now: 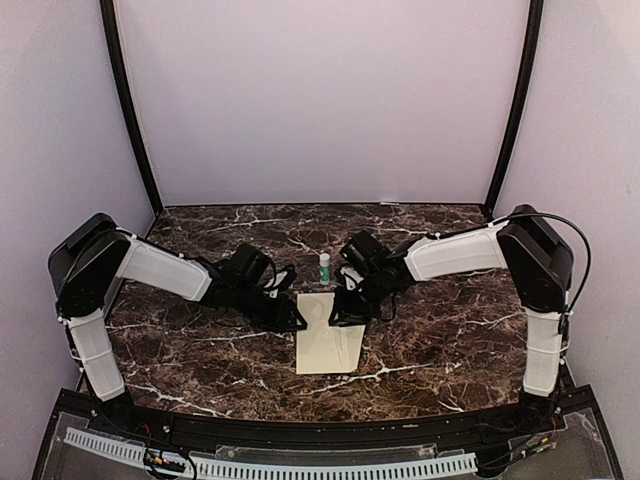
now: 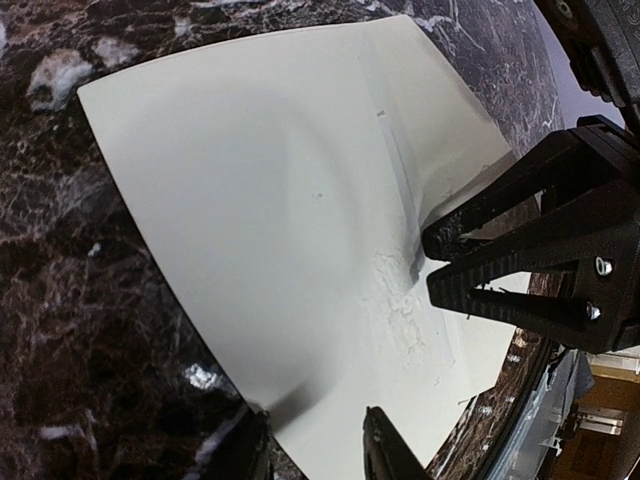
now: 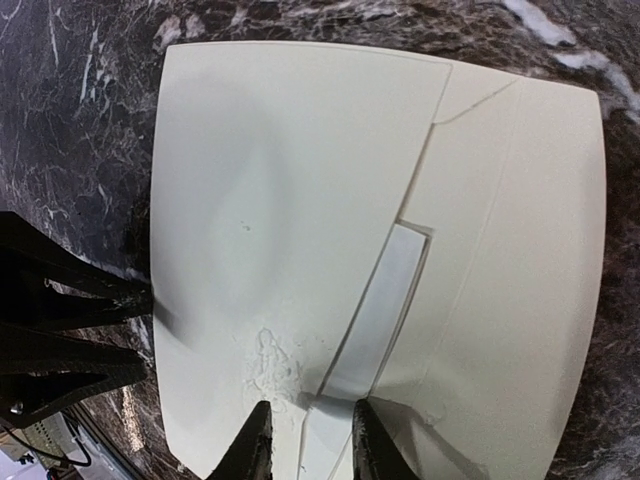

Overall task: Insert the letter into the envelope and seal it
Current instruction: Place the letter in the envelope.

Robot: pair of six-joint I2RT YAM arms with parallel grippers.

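Lying flat on veined dark marble: smooth cream rectangular envelope.

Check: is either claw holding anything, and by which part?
Nothing gripped. Left claw and right claw stand open, tips on the envelope at its left edge and near its middle.

Small white-capped tube on marble table

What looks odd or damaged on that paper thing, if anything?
The envelope has a small wrinkled, blistered patch just ahead of the right gripper; the paper around it lies smooth. The cause is not visible.
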